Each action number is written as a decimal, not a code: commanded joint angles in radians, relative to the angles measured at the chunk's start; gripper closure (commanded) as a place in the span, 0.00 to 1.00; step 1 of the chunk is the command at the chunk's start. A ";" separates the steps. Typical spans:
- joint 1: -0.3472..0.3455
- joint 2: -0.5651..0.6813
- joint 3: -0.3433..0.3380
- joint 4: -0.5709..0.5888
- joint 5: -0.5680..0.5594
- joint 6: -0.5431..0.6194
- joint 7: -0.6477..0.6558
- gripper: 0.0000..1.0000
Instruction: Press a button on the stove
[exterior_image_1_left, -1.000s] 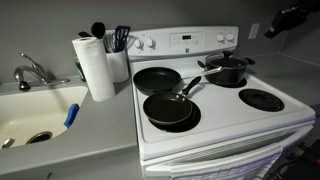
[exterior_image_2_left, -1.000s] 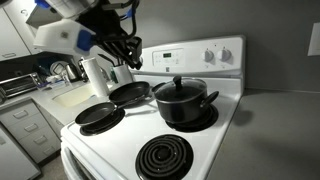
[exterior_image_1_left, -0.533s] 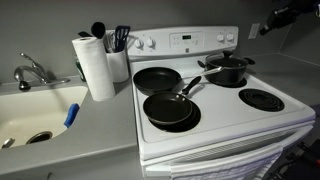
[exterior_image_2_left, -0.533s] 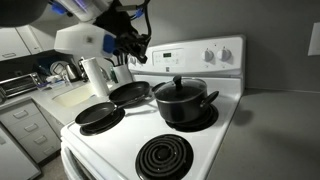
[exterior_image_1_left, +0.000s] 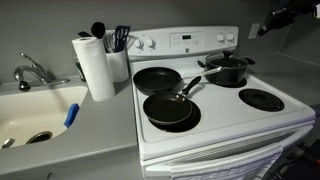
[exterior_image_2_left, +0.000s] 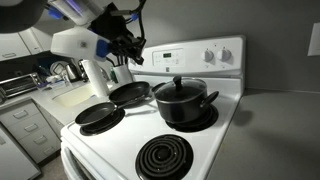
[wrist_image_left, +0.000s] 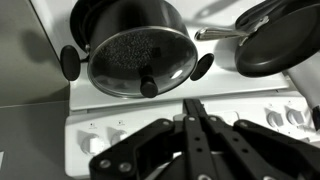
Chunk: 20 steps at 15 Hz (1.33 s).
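The stove (exterior_image_1_left: 222, 116) stands butted against the table's (exterior_image_1_left: 105, 122) side edge, rigid and unmoving. Its back control panel (exterior_image_2_left: 195, 55) probably wants only a light, square poke. The gripper (wrist_image_left: 195, 106) hovers above, clenched and empty.

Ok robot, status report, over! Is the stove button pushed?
Gripper shut, empty, hovering off the back panel of the stove. No button contact visible yet. Lidded pot and two frying pans on it; panel itself unobstructed.
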 joint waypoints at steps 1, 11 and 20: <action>0.043 0.045 -0.023 0.028 0.024 0.037 -0.055 1.00; 0.253 0.274 -0.241 0.188 0.126 0.082 -0.375 1.00; 0.263 0.518 -0.186 0.329 0.101 0.300 -0.313 1.00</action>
